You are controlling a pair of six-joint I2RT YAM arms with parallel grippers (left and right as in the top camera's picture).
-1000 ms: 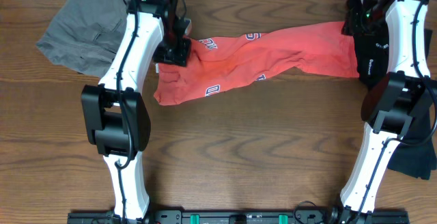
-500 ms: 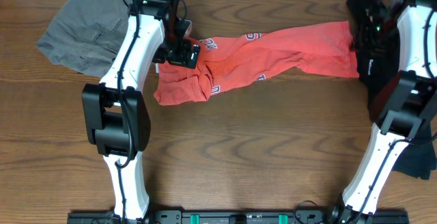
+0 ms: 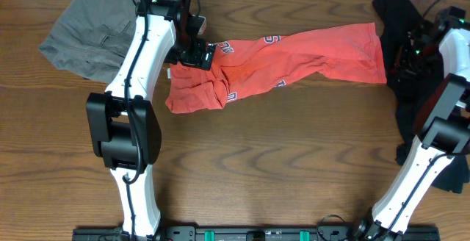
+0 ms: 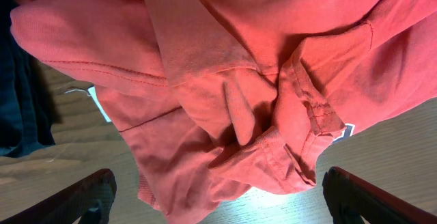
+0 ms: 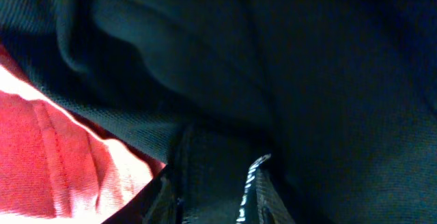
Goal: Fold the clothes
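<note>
The coral-red T-shirt (image 3: pixel 294 54) lies stretched across the table's far half, its left end bunched in folds (image 4: pixel 259 115). My left gripper (image 3: pixel 198 50) hovers over that bunched end. In the left wrist view its jaws (image 4: pixel 218 183) stand open and wide apart, gripping nothing, with the red cloth below them. My right gripper (image 3: pixel 407 57) is over the black shirt (image 3: pixel 396 13) just past the T-shirt's right edge. Dark cloth (image 5: pixel 307 67) fills the right wrist view and the dark fingers (image 5: pixel 171 197) barely show against it.
Grey-khaki shorts (image 3: pixel 92 24) lie crumpled at the far left corner. A dark garment (image 3: pixel 448 171) lies at the right edge under the right arm. Bare wood (image 3: pixel 279 160) covers the table's near half between the two arm bases.
My left gripper has opened and the shirt's left end now lies bunched beneath it. The right arm has moved toward the table's near side and down onto the black shirt.
</note>
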